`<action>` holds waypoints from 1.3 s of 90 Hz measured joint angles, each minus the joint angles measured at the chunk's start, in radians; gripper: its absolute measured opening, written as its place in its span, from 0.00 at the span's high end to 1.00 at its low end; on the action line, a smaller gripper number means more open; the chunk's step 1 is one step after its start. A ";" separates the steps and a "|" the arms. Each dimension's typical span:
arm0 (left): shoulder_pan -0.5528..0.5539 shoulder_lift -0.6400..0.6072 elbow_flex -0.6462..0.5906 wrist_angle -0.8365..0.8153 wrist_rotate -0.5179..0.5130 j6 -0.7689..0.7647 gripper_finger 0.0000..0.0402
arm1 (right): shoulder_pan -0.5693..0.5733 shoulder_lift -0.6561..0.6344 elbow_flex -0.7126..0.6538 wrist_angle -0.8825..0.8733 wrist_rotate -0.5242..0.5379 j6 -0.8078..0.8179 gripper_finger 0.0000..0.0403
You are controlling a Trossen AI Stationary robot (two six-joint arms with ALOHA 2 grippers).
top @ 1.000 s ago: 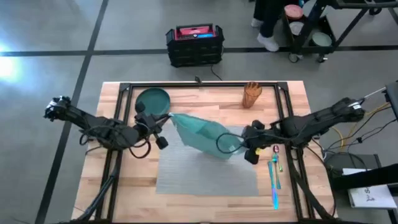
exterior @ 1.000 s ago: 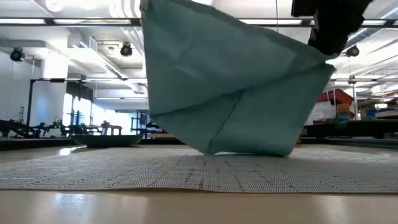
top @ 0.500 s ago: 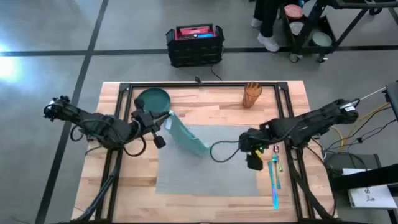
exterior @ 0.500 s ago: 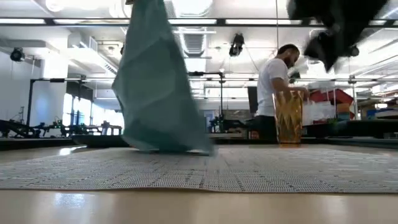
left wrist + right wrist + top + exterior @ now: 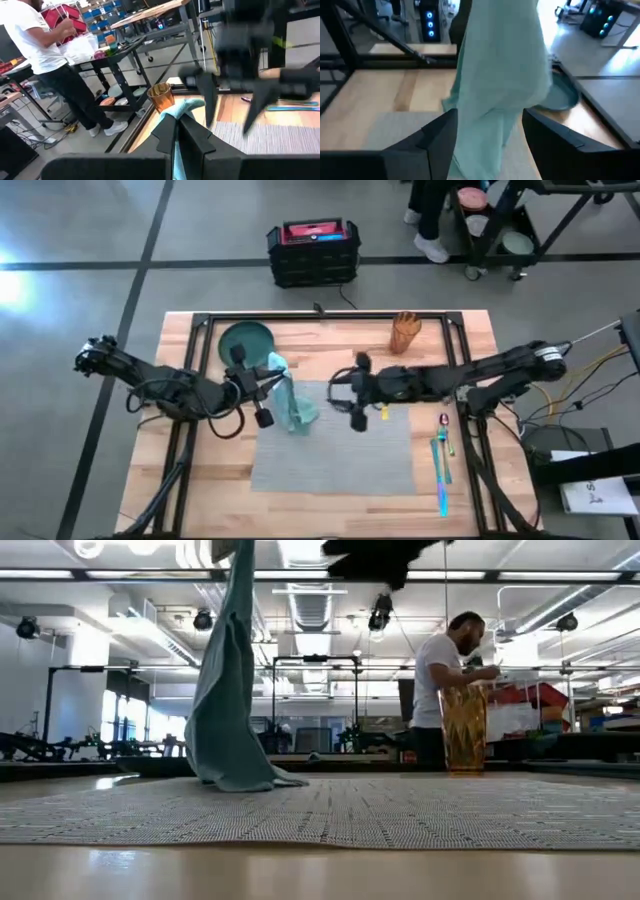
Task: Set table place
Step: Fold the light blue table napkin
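Wooden surface (image 5: 320, 345) — my left claw (image 5: 272, 367) pinches the teal napkin (image 5: 293, 405), draping onto the placemat (image 5: 350, 455); right claw (image 5: 345, 392) spread beside it.

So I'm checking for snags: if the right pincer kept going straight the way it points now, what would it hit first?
Most likely the hanging napkin, dead ahead of the open right pincer; the left pincer holds it. Depth is unclear.

- I see the placemat (image 5: 335, 445) mid-counter (image 5: 200, 490), napkin (image 5: 293, 405) hanging onto its far-left corner.
- Plate (image 5: 245, 340) behind-left; cup (image 5: 405, 332) behind-right; cutlery (image 5: 441, 465) right.
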State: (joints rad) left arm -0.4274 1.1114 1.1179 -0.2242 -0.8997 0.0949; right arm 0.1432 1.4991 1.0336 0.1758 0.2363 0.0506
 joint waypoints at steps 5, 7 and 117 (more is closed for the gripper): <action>0.000 0.000 0.000 0.001 0.000 -0.006 1.00 | 0.000 0.063 0.003 0.088 0.000 0.030 0.51; 0.000 0.000 0.000 0.003 0.000 -0.007 1.00 | 0.000 0.087 0.011 0.109 0.001 0.041 0.51; -0.026 -0.007 0.144 -0.077 0.054 0.027 1.00 | -0.099 0.340 0.266 -0.246 0.168 -0.070 0.89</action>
State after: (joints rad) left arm -0.4534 1.1042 1.2616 -0.3016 -0.8455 0.1222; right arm 0.0443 1.8389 1.2993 -0.0704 0.4045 -0.0190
